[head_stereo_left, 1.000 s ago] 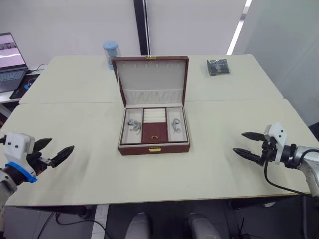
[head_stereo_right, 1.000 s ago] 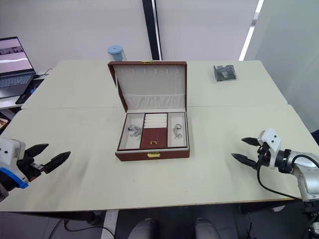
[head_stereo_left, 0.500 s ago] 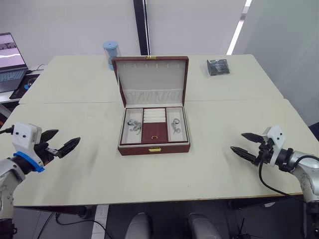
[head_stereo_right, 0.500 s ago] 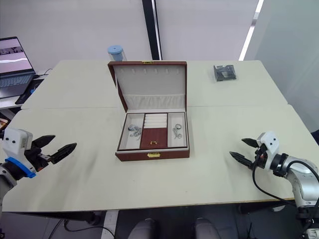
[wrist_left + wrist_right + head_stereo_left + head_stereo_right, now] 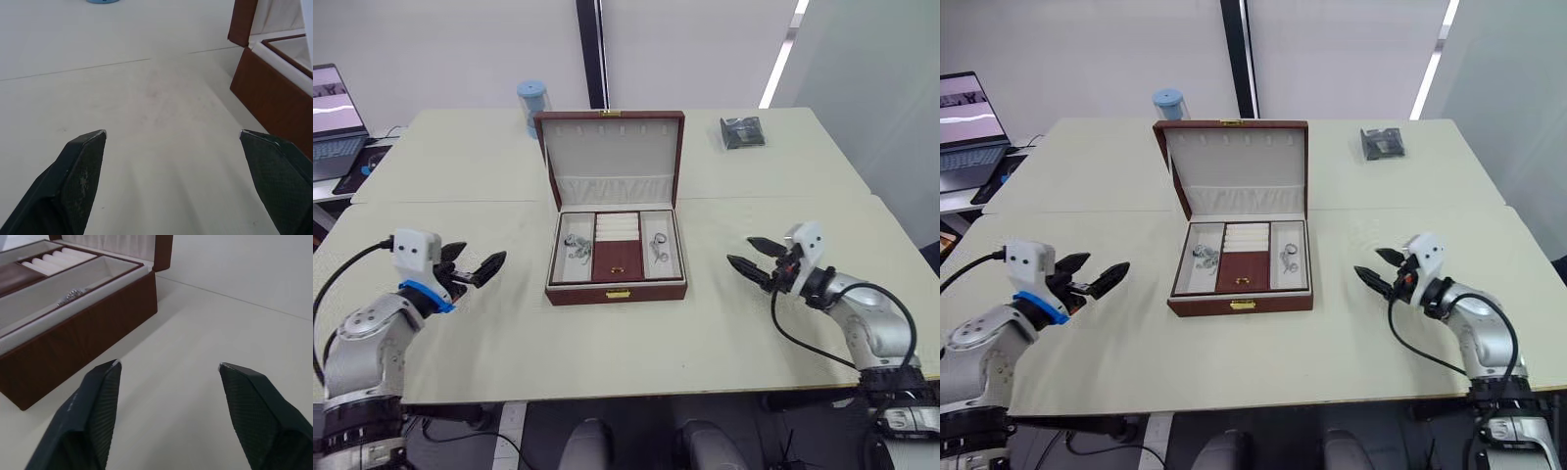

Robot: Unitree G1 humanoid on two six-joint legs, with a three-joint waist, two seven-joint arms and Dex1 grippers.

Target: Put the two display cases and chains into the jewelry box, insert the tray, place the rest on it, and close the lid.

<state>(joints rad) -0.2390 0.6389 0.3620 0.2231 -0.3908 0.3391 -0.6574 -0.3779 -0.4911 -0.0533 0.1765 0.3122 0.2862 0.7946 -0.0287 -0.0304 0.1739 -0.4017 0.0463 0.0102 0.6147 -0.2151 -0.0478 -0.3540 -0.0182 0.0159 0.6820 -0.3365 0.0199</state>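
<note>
Reading left to right: my left gripper [image 5: 478,270] hangs open and empty over the table's [image 5: 460,186] left-front area, near the jewelry box [image 5: 617,291] at mid-table. The tray [image 5: 616,246] sits inside with small silver pieces in its side compartments; the lid [image 5: 610,157] stands upright. My right gripper [image 5: 753,264], also spread and empty, hovers just right of the box. I judge only closing remains: the next move calls for bringing both grippers in to the left and right sides of the box's base and closing them there.
</note>
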